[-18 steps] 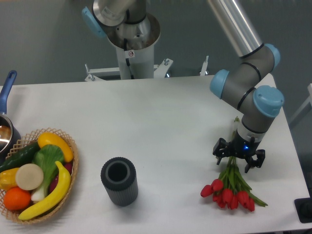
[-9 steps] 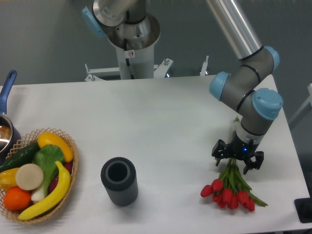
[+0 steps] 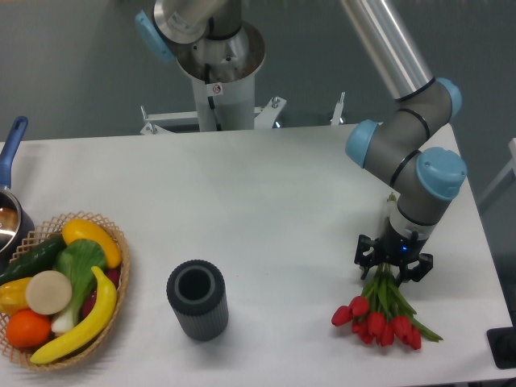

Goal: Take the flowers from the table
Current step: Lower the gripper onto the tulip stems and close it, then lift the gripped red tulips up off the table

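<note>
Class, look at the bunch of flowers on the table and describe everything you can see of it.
The flowers are a small bunch of red tulips with long green stems and leaves. They lie flat on the white table near its front right edge, heads fanned toward the camera, stems running back under the gripper. The gripper sits right over the stems with its fingers either side; whether they already pinch the stems cannot be told. Nothing else touches the bunch.
</note>
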